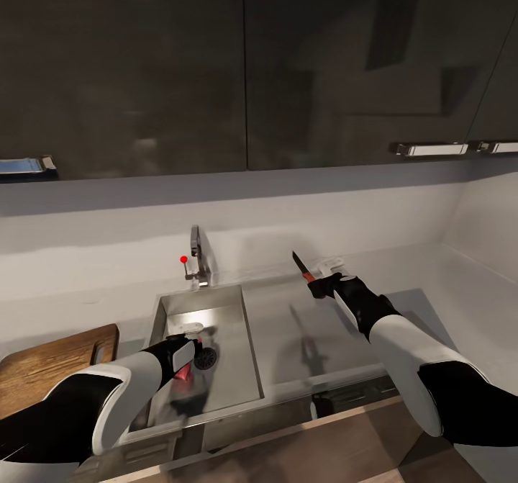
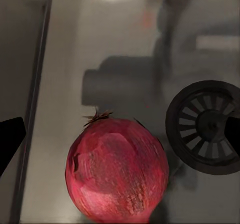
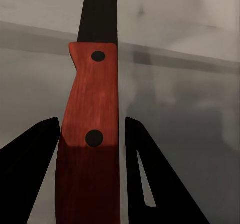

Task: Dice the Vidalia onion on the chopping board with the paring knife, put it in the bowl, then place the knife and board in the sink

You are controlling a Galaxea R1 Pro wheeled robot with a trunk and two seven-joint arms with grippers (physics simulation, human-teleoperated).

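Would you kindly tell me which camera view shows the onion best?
The left wrist view: the onion sits close up on the sink floor beside the drain. The head view gives a red glimpse by the left gripper.

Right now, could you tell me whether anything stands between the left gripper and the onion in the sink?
Nothing visible does. The left gripper hangs inside the sink, and the onion lies on the basin floor between its open fingers, beside the drain.

sink (image 1: 237, 389): brushed steel | chopping board (image 1: 43, 368): grained wood | paring knife (image 3: 92, 134): red wooden handle
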